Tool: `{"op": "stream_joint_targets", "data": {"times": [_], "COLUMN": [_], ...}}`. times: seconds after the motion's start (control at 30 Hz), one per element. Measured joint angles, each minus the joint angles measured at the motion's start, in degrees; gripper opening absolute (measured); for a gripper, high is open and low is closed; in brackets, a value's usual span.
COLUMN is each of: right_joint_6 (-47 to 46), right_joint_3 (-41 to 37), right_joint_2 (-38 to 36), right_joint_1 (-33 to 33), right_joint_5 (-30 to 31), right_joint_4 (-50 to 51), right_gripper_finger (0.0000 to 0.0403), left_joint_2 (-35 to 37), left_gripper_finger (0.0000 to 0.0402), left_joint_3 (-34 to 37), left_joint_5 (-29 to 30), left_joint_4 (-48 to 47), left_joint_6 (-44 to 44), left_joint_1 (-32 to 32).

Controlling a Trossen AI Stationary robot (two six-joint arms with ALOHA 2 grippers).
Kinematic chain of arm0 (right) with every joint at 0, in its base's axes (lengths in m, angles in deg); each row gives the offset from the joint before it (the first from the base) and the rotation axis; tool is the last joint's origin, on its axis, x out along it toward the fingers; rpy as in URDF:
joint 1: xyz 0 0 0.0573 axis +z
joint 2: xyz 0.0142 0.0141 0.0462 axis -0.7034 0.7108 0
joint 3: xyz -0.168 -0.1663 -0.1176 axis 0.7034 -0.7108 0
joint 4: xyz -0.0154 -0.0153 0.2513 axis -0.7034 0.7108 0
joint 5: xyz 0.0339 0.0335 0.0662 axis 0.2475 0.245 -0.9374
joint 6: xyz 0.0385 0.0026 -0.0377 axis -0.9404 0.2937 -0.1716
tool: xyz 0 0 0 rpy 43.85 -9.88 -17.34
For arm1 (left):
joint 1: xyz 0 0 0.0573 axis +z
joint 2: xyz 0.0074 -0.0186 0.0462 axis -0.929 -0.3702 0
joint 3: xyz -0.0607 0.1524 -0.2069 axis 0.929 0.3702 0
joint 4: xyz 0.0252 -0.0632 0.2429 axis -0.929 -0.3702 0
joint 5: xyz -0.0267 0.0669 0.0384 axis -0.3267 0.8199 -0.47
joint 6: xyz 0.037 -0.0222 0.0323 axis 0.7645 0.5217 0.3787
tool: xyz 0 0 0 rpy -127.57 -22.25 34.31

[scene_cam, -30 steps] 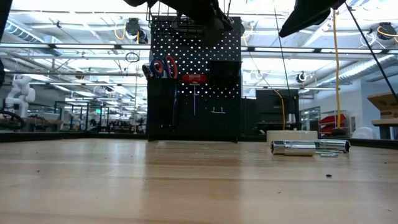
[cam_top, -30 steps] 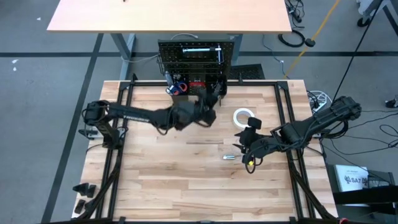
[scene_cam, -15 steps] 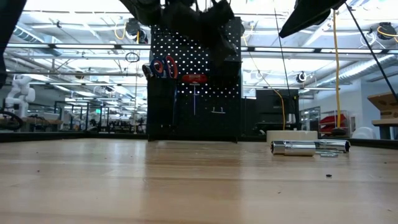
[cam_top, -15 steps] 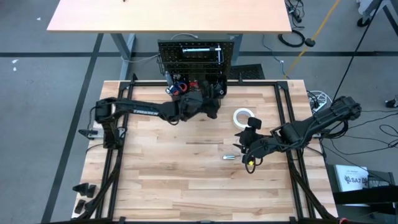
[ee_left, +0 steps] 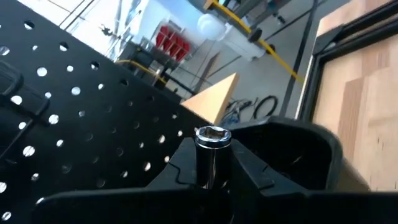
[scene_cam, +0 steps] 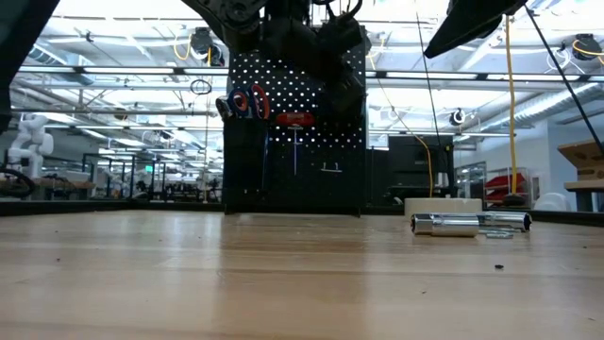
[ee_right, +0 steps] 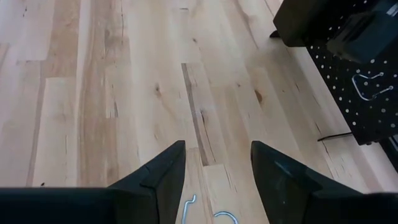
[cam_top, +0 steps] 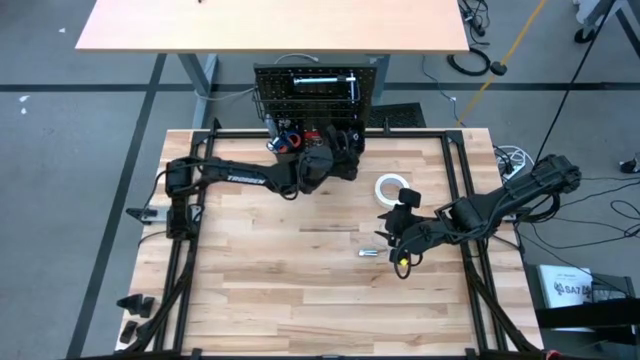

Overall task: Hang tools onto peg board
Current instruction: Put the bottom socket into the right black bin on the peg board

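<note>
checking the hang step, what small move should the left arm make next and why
Probably ease the left gripper forward to the upright black perforated peg board: its fingers are shut on a shiny silver socket-ended tool, right beside the board but not yet hung. The right gripper waits open over the table.

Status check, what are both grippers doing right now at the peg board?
Left gripper shut on silver socket, at peg board. Right gripper open, empty, over table.

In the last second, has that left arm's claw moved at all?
Yes. The left gripper, shut on a silver socket, has edged a little closer to the peg board.
</note>
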Motion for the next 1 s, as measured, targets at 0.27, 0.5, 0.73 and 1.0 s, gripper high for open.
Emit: {"op": "stream_joint_targets", "data": {"times": [0.27,0.5,0.73,1.0], "right_joint_6": [-0.3,-0.4,-0.4,-0.1], "right_joint_3": [0.0,0.0,0.0,0.0], "right_joint_2": [0.0,0.0,0.0,0.0], "right_joint_1": [0.0,0.0,0.0,0.0], "right_joint_5": [0.0,0.0,0.0,0.0], "right_joint_4": [0.0,0.0,0.0,0.0], "right_gripper_finger": [0.0173,0.0173,0.0173,0.0173], "left_joint_2": [0.0,0.0,0.0,0.5], "left_gripper_finger": [0.01,0.0153,0.0163,0.0164], "left_joint_3": [0.0,0.0,0.1,0.2], "left_joint_5": [0.7,2.9,3.8,4.6], "left_joint_4": [-0.5,0.0,0.4,1.4], "left_joint_6": [0.0,-2.6,-9.1,-5.0], "left_joint_1": [-0.1,-0.4,-0.4,-2.0]}}
